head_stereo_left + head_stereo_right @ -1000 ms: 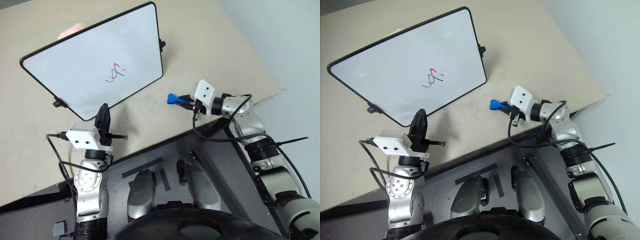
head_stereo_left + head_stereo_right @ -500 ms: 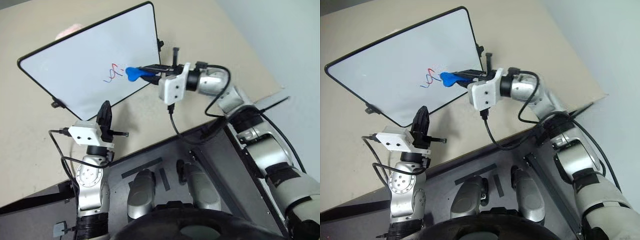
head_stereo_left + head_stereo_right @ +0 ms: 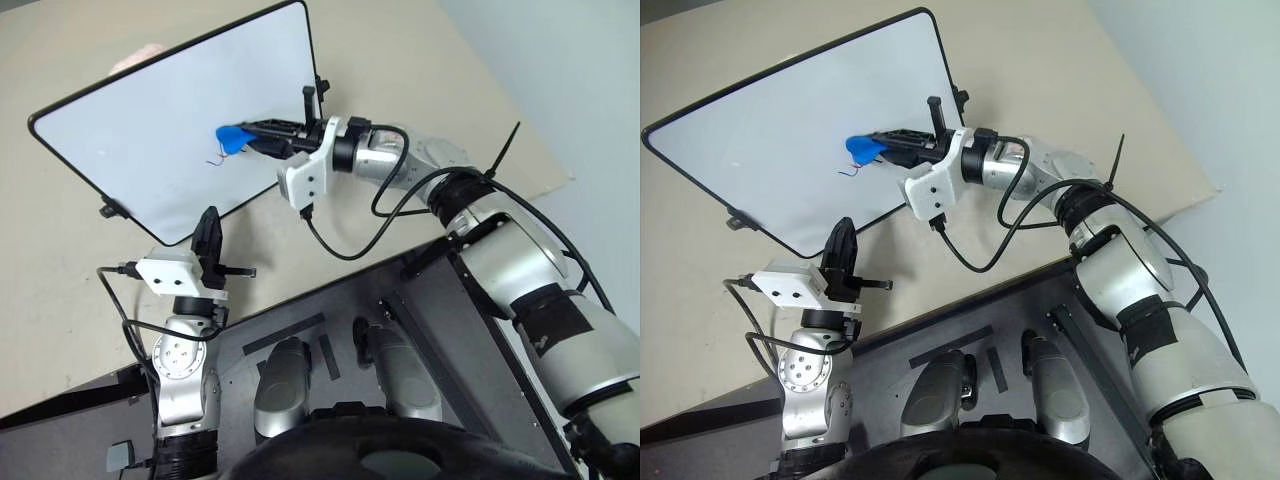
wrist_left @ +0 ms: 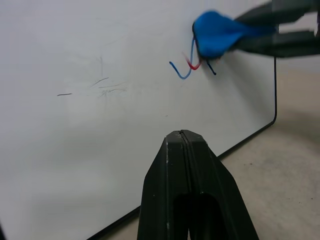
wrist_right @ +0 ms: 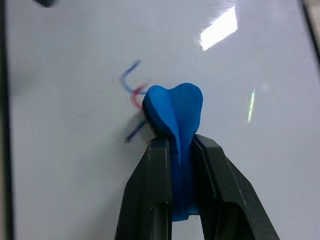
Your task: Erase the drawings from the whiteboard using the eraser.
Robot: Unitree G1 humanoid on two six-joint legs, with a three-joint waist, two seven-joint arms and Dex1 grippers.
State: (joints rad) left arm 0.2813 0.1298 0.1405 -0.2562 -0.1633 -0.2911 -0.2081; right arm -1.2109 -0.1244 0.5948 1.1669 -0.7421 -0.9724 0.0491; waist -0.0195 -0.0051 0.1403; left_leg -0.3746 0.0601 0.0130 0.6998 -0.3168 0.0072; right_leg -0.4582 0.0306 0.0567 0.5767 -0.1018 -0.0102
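Two tools in play. Right tool (image 5: 172, 150), clamped on the bright blue bone-shaped eraser (image 5: 175, 112), now across from beside the board a second ago and onto the large white black-framed whiteboard (image 3: 130, 130) on the beige tabletop (image 3: 420, 90). Eraser tip over the thin red and blue marker drawings (image 4: 190, 67), touching or just off the surface; part already covered, a short tail showing. Means wiping likely under way, not finished. Left tool (image 4: 189, 150), closed and empty, near the board's lower edge, unmoved.
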